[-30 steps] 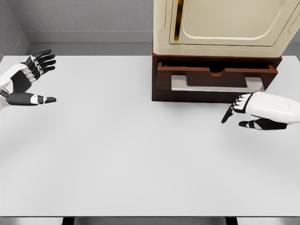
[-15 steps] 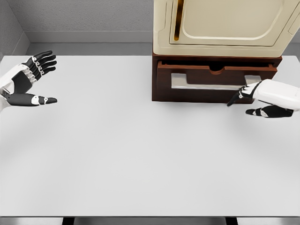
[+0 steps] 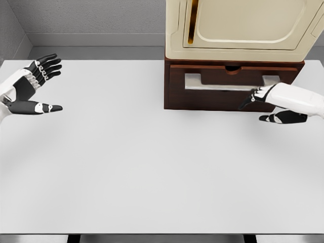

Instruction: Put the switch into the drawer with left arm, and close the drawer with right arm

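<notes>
Dark brown wooden drawer (image 3: 223, 91) nearly flush; rigid, slides under flat push. Right hand (image 3: 273, 104) fingers extended against front, gripping nothing. Left hand (image 3: 30, 86) spread, empty.

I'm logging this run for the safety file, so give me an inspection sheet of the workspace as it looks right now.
Surface: white table, bare across its middle and front.
Job's things: dark wooden drawer under the cream cabinet looks pushed in flush or nearly so; silver handle on its front. The switch is not visible anywhere.
Clutter: nothing seen.
Hands: left hand open, fingers spread, held above the table's far left edge, holding nothing. Right hand at the drawer front, fingertips against or very near the wood by the handle's right end, grasping nothing.
Cables: nothing seen.
Surroundings: grey wall behind the table; dark floor strip along the front edge.
</notes>
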{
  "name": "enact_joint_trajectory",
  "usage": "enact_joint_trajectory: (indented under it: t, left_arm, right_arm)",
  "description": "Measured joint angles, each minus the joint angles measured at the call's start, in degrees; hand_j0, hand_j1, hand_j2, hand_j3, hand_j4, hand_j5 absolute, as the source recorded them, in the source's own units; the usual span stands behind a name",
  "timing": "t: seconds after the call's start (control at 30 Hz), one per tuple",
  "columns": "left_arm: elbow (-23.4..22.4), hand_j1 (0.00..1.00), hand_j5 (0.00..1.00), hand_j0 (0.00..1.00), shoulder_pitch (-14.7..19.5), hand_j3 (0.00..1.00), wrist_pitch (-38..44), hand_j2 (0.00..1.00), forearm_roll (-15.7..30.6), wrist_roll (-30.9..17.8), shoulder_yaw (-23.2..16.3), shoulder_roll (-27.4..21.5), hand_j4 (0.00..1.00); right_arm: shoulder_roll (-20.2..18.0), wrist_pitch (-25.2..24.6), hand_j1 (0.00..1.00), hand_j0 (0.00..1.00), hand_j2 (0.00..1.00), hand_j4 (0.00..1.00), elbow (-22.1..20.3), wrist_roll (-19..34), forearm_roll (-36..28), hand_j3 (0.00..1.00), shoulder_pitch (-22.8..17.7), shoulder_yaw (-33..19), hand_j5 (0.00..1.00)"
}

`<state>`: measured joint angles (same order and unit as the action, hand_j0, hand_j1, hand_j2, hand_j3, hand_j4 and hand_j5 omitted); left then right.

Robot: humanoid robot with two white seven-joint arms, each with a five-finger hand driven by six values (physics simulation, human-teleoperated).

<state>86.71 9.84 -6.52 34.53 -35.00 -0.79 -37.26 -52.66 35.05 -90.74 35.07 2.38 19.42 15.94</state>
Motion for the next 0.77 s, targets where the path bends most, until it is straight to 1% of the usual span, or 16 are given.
enact_joint_trajectory:
  t: [0.2,0.3,0.33,0.37,0.43,0.57,0.67,0.77]
  left_arm:
    - [0.0,1.0,1.0,1.0,0.0,1.0,-0.1,1.0,-0.1,0.0,0.0,0.0,1.0]
    - [0.0,1.0,1.0,1.0,0.0,1.0,-0.1,1.0,-0.1,0.0,0.0,0.0,1.0]
    - [0.0,1.0,1.0,1.0,0.0,1.0,-0.1,1.0,-0.1,0.0,0.0,0.0,1.0]
    - [0.0,1.0,1.0,1.0,0.0,1.0,-0.1,1.0,-0.1,0.0,0.0,0.0,1.0]
    - [0.0,1.0,1.0,1.0,0.0,1.0,-0.1,1.0,-0.1,0.0,0.1,0.0,1.0]
    - [0.0,1.0,1.0,1.0,0.0,1.0,-0.1,1.0,-0.1,0.0,0.0,0.0,1.0]
    - [0.0,1.0,1.0,1.0,0.0,1.0,-0.1,1.0,-0.1,0.0,0.0,0.1,1.0]
    - [0.0,1.0,1.0,1.0,0.0,1.0,-0.1,1.0,-0.1,0.0,0.0,0.1,1.0]
  right_arm:
    - [0.6,0.1,0.72,0.72,0.72,0.72,1.8,0.1,0.5,0.72,2.1,0.7,0.72]
    - [1.1,-0.1,0.72,0.72,0.72,0.72,2.6,0.4,-0.3,0.72,2.2,1.0,0.72]
    - [1.2,0.0,0.73,0.73,0.73,0.73,2.8,0.6,-0.5,0.73,2.5,1.1,0.73]
    - [1.3,-0.3,0.77,0.77,0.77,0.77,2.8,0.9,-1.2,0.77,2.4,1.1,0.77]
    - [1.3,-0.8,0.78,0.78,0.78,0.78,2.7,1.1,-2.3,0.78,1.8,1.0,0.78]
    - [1.0,-0.2,0.77,0.77,0.77,0.77,1.2,0.3,0.5,0.77,-0.2,1.1,0.77]
    - [-0.4,0.0,0.77,0.77,0.77,0.77,-1.0,0.1,2.0,0.77,-2.1,1.1,0.77]
    - [-1.3,0.1,0.77,0.77,0.77,0.77,-3.4,0.0,3.5,0.77,-3.2,1.0,0.77]
